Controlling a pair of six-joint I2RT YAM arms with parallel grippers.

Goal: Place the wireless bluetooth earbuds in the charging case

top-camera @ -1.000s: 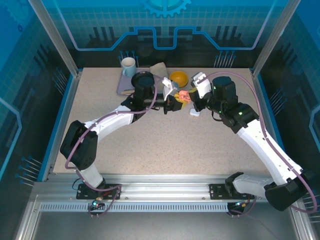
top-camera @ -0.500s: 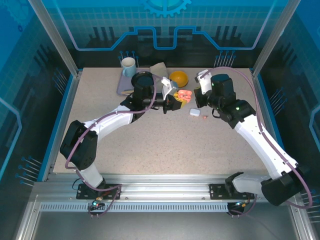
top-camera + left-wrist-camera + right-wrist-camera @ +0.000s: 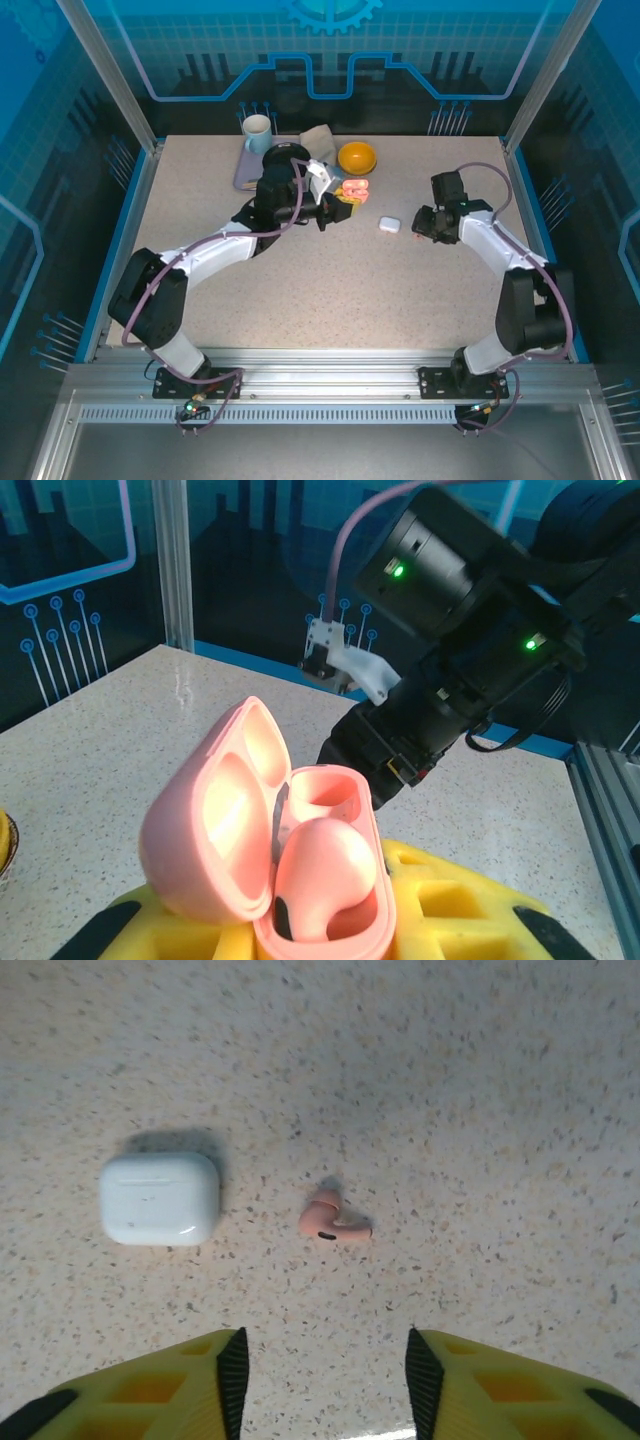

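Note:
My left gripper point(image 3: 320, 925) is shut on an open salmon-pink charging case point(image 3: 215, 825), held above the table at the back middle point(image 3: 352, 190). One pink earbud point(image 3: 325, 875) sits in the case's near slot, and the far slot is bare. A second pink earbud point(image 3: 333, 1218) lies loose on the table, with a closed white case point(image 3: 160, 1198) to its left point(image 3: 389, 224). My right gripper point(image 3: 325, 1360) hangs open just above the table, short of the loose earbud, with nothing between its yellow fingers point(image 3: 200, 1380). From above, the right gripper point(image 3: 422, 226) is just right of the white case.
An orange bowl point(image 3: 357, 156), a pale mug point(image 3: 257, 130), a grey board point(image 3: 248, 168) and a beige folded item point(image 3: 318, 138) stand along the back edge. The right arm's black wrist point(image 3: 450, 680) looms close behind the pink case.
My right gripper has pulled away from the pink case, swinging right and down to hover by the white case and loose earbud. The left gripper with the case shifted slightly left.

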